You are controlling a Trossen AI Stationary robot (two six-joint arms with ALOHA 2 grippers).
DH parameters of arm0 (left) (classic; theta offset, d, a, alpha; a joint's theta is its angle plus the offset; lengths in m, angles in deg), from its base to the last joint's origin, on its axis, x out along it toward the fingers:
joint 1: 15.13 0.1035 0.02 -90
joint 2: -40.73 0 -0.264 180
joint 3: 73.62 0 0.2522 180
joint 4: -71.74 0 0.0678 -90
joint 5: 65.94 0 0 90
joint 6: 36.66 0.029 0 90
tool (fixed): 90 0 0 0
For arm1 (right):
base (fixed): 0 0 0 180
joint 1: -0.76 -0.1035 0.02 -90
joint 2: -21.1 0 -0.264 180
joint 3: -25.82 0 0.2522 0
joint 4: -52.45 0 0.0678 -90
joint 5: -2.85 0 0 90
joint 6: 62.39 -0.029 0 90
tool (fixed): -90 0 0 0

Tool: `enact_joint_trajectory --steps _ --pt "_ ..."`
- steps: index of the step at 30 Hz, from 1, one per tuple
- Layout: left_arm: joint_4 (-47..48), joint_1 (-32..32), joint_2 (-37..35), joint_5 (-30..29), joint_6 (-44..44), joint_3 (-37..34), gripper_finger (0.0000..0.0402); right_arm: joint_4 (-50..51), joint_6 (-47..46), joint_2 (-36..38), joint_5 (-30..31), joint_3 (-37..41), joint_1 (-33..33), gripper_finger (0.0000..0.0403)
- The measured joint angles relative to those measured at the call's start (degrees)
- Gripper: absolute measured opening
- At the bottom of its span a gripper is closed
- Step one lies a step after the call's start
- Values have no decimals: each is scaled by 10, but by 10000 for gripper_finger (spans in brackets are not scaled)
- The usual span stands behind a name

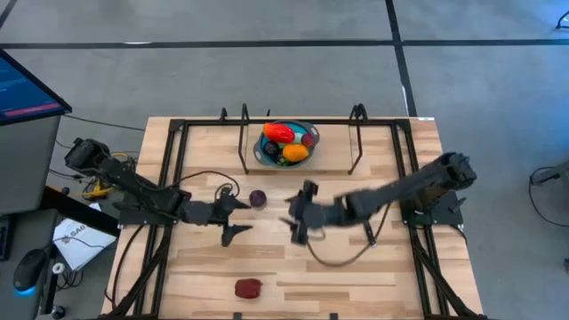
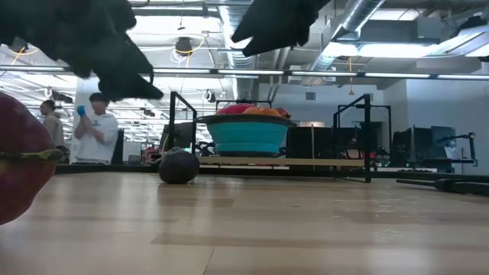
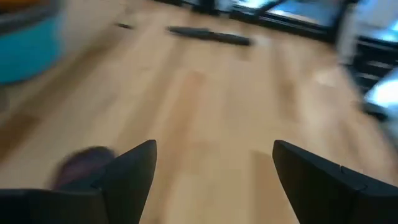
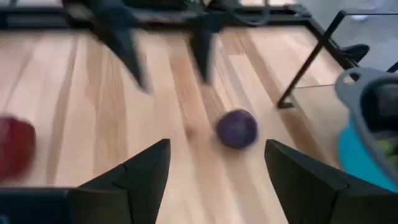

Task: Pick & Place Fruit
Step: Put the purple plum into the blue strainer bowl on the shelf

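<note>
A: Since both our grippers hang empty over the middle of the table (image 1: 373, 267), which fruit do we take first?

B: Nearest the front edge lies the red fruit (image 1: 248, 288), alone and well apart from either arm. Farther in, the purple fruit (image 1: 258, 197) sits between our two grippers, just beside the left gripper (image 1: 238, 216), whose fingers stand wide apart with nothing in them.

A: And the right gripper (image 1: 297, 219)?

B: Spread as well, holding nothing, and its wrist camera looks straight at the purple fruit (image 4: 237, 129). We judge either arm could take it, but not both at once.

A: How do we do it well?

B: We pick one arm, centre the open fingers on either side of the round piece, come down low, then close gently; a round toy will likely roll if one finger nudges it first.

A: What lies beyond?

B: The blue bowl (image 1: 267, 156) at the far side already holds several fruits (image 1: 286, 142), red, orange and green. Dark frame posts (image 1: 244, 138) flank it, so we carry high and come in between them. A cable (image 1: 200, 178) trails on the wood near the left arm
</note>
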Motion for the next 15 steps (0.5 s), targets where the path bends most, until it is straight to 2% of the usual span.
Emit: enact_joint_trajectory --steps 2,7,15 --pt "-5 12 20 -28 13 0 314 -31 -32 -20 44 9 -30 255" --pt "-9 76 91 -36 32 0 314 -67 -78 -65 118 11 -71 255" --pt "-125 142 190 -36 33 0 314 -69 -99 -69 125 10 -75 255"
